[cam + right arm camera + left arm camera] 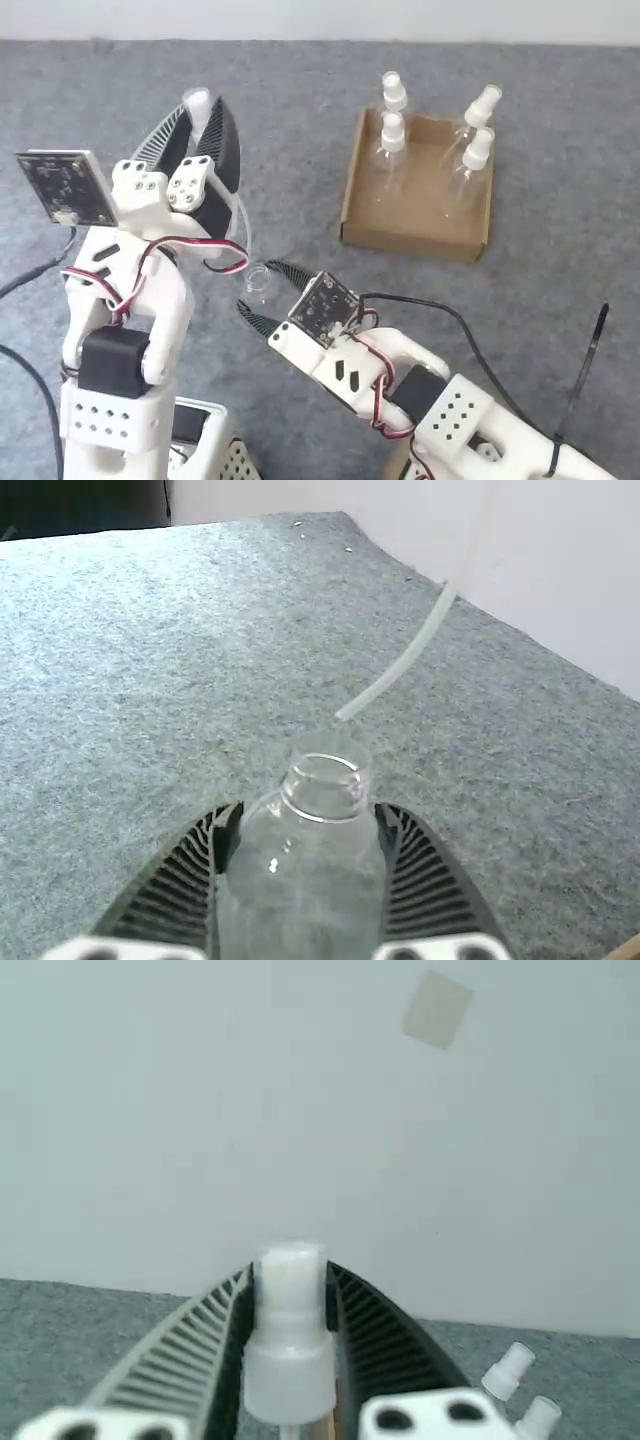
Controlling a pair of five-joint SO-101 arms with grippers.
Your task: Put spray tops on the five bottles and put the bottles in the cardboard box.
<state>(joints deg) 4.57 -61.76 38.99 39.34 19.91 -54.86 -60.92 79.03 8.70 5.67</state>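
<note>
left gripper (pixel 290 1272): both ribbed black fingers closed on the spray top (pixel 290 1350), one on each side of its white collar. pointed about level, raised over the grey felt table (pixel 300 120). seen from above at (pixel 203 105).

spray top: white, nozzle end uppermost between the fingertips. its thin translucent dip tube (pixel 400 665) hangs down slanted. the tube's lower end is near the open neck of the bottle and not inside it.

right gripper (pixel 307 812): fingers clamped on the clear bottle (pixel 300 880), one against each side of its shoulder. low over the table in the high view (pixel 257 287), in front of the left arm.

clear bottle: uncapped, round neck open and clear of the fingertips. seen from above at (pixel 258 280), just beside the base of the left arm's wrist.

cardboard box (pixel 350 190): shallow, open-topped, flat on the felt, well apart from both grippers on the right arm's side.

capped bottles (pixel 392 135): four, clear, each with a white spray top fitted, standing in the box in two pairs. two of their tops appear past the left gripper (pixel 510 1368).

wall (pixel 200 1110): pale, plain, behind the table, with a small square patch (pixel 437 1008) high up.
</note>
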